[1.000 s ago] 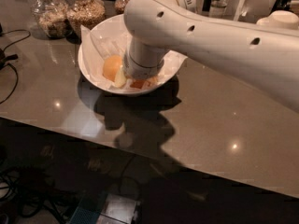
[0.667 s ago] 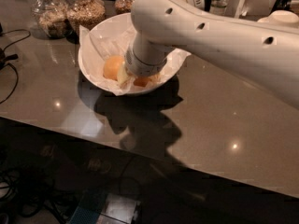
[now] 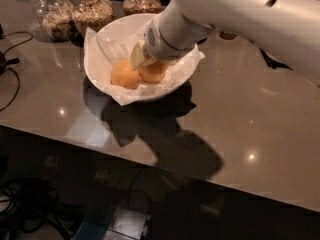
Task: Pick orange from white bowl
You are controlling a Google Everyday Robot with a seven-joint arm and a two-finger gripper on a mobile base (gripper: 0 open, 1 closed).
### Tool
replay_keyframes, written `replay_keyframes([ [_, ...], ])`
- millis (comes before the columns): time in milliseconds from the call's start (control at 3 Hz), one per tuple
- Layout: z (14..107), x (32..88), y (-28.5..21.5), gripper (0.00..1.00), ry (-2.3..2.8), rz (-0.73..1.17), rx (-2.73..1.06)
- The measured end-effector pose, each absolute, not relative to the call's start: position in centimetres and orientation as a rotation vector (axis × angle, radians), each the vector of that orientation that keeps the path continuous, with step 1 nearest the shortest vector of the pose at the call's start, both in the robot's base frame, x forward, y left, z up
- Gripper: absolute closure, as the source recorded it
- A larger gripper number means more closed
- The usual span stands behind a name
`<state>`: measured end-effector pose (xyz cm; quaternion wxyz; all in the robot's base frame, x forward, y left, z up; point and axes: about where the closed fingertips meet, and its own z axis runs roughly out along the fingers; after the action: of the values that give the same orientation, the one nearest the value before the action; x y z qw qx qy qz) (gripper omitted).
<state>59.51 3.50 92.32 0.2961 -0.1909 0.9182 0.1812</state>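
Gripper (image 3: pixel 144 63), its grasp impossible to tell, sits low inside the bowl (image 3: pixel 165 90), with one orange (image 3: pixel 153 73) right under it and a second orange (image 3: pixel 123 74) just beside it, the first showing more than a second ago.

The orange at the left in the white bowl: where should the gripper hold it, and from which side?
Probably grip the left orange across its round middle, coming from above: the wall of the white bowl and the second orange block its sides. The gripper hangs above them.
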Motion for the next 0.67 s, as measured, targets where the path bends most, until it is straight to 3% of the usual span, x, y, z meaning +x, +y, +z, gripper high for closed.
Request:
replay_keyframes([
  [667,94.47,59.56,3.5,1.0,2.26,0.902,-0.562],
])
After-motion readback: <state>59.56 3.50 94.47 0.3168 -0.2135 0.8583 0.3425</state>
